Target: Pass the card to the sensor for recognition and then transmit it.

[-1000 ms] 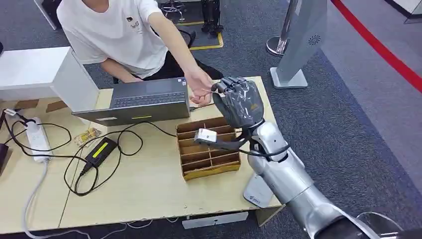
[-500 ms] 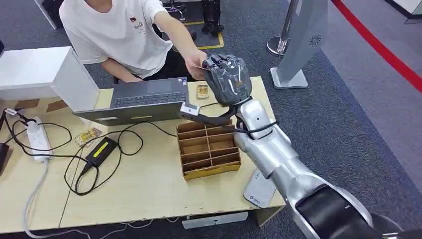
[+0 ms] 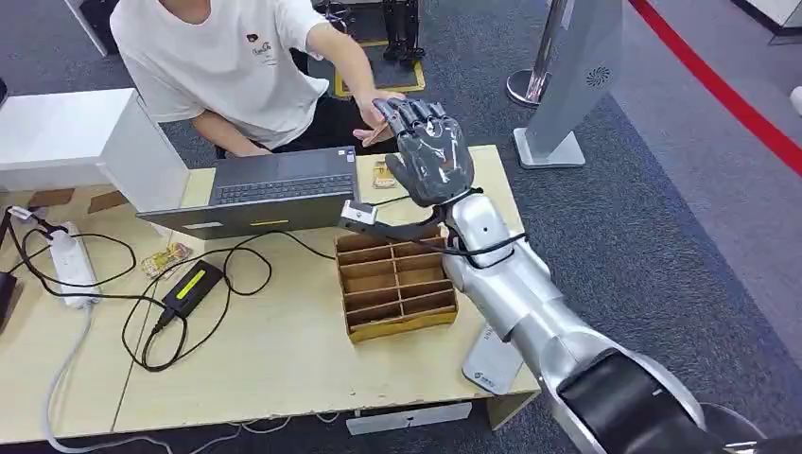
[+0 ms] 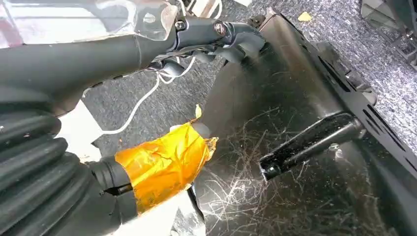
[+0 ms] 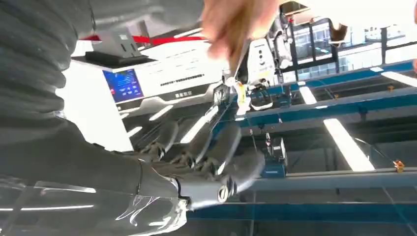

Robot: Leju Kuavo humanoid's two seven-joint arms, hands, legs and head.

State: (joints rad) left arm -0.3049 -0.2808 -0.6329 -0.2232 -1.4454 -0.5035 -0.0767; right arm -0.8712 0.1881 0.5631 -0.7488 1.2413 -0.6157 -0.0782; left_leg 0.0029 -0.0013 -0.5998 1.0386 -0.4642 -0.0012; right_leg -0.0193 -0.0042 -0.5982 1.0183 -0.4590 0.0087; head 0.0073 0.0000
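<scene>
My right hand (image 3: 427, 153) is raised above the table's far edge, palm toward the person, fingers spread and holding nothing. A person's hand (image 3: 380, 112) is just beyond my fingertips. In the right wrist view that person's hand (image 5: 236, 19) is blurred and pinches a thin brownish thing (image 5: 242, 46), apparently the card seen edge-on, above my outstretched fingers (image 5: 206, 147). A small tan device (image 3: 383, 174) lies on the table beside the laptop. My left hand (image 4: 196, 93) hangs at my side, its thumb wrapped in orange tape, and holds nothing.
A grey laptop (image 3: 274, 189) stands at the back of the wooden table (image 3: 284, 359). A divided wooden box (image 3: 397, 284) sits under my right forearm. A power strip (image 3: 71, 265), black adapter (image 3: 192, 287) and cables lie left. A grey stand (image 3: 567, 85) rises on the carpet at right.
My right arm lifted from above the wooden box toward the person. The person's hand met my fingers at the card, and my fingers have since spread open with nothing between them.
</scene>
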